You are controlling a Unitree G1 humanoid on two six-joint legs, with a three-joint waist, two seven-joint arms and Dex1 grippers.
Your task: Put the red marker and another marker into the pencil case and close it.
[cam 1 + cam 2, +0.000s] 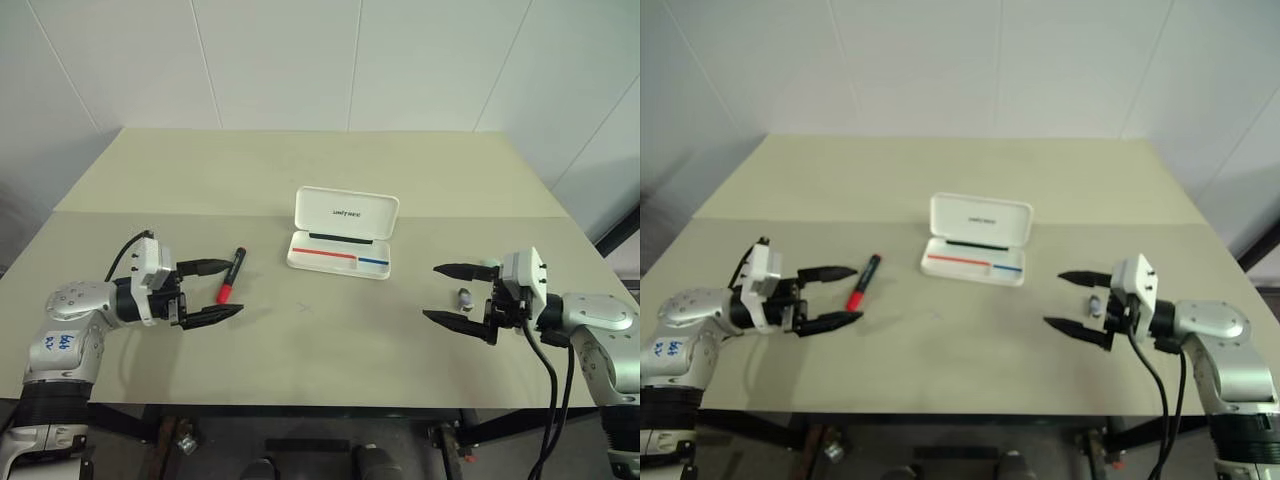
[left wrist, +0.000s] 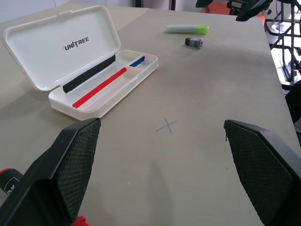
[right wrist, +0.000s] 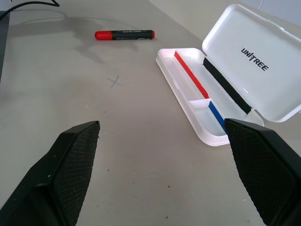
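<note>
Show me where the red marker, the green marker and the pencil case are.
red marker (image 3: 124, 34), right wrist view, mid barrel.
green marker (image 2: 187, 29), left wrist view, mid barrel.
pencil case (image 1: 346, 211), left eye view, open lid.

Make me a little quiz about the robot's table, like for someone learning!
1. True or false: the case is shut.
2. Which end effector is nearer the red marker? A) left B) right
3. Fill in: the green marker lies on the ____, beside a small grey thing.

Key: 1 false, its lid stands open. 2 A. 3 table.
</note>
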